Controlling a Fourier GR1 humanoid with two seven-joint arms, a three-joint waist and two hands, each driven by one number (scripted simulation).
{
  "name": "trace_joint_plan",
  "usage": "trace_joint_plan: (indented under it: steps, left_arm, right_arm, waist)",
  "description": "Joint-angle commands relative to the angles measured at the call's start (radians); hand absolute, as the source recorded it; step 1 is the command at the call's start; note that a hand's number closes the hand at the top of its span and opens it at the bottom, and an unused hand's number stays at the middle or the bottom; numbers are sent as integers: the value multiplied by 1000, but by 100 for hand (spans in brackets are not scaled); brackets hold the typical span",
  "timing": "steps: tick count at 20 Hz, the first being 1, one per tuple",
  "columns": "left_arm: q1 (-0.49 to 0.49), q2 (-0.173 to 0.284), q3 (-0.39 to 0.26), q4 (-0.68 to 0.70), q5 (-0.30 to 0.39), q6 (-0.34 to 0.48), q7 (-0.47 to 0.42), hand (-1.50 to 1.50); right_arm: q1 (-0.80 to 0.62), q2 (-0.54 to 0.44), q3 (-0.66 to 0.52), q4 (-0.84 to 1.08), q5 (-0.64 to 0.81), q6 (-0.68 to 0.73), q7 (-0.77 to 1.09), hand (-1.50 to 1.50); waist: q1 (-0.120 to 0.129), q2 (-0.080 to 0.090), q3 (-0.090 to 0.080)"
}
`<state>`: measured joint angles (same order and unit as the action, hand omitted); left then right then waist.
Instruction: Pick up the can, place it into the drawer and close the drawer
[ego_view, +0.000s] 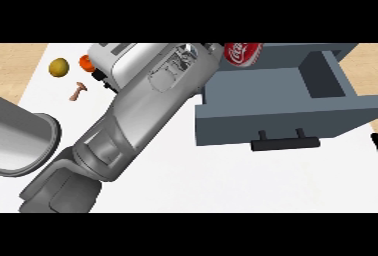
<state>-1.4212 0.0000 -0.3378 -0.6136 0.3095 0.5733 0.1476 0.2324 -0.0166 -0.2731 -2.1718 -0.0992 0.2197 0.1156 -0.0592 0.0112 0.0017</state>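
The red can (242, 52) with white lettering shows at the top of the view, over the back left corner of the open blue-grey drawer (325, 112). The drawer's inside is bare, and its black handle (286, 143) faces me. My left forearm runs from the lower left up to the can. The left hand (213, 48) is only a dark patch right beside the can, mostly hidden by the wrist and the view's top. A black sliver of my right hand (373, 139) shows at the right edge.
A light grey appliance (111, 52) with an orange knob stands at the back left, partly behind my forearm. A yellow-green fruit (59, 67) and a small brown mushroom-like thing (78, 92) lie left of it. A large grey cylinder (22, 137) fills the left edge.
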Motion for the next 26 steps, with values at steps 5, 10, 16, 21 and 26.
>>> trace_joint_plan:
  steps: [5,10,16,21,26]
  left_arm:
    - [-81,0,-60,145,92,-1,-31,150]
    - [-69,0,-103,198,110,18,-105,150]
    - [-77,0,-160,240,143,42,-126,150]
    - [-49,0,-216,244,162,69,-156,150]
    - [-1,0,-245,264,183,95,-200,-150]
  right_arm:
    - [13,4,10,6,13,-7,-17,-150]
    - [-52,-21,3,-7,12,-34,59,-150]
    - [-88,-50,-22,7,-43,-14,72,-150]
    - [-97,-16,48,-5,30,-33,60,-150]
    - [-120,-30,20,24,14,-33,50,-150]
  waist:
    - [-16,4,1]
    - [-21,9,1]
    - [-43,13,1]
    - [-52,16,1]
    - [-58,20,1]
